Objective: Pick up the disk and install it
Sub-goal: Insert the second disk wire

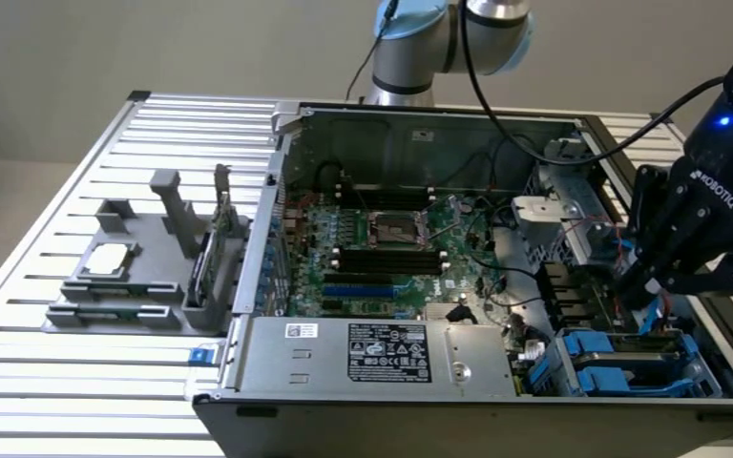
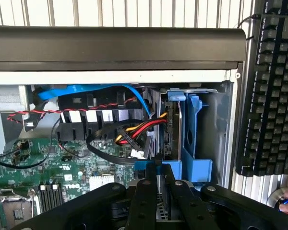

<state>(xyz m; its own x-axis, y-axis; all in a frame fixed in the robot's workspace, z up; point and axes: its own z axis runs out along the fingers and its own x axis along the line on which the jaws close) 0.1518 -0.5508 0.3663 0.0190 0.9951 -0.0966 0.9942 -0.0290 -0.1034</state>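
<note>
The disk stands on edge in the drive bay at the corner of the open computer case, framed by its bright blue carrier. Red, yellow and black cables run to its side. My gripper is down over the disk's near edge, its two black fingers nearly shut. In the exterior view the gripper hangs inside the case at the right, just above the blue drive cage.
The motherboard fills the case floor, and a power supply sits at the front. Loose cables cross beside the bay. A grey fixture with a chip and upright card stands at the exterior view's left. A keyboard lies outside the case wall.
</note>
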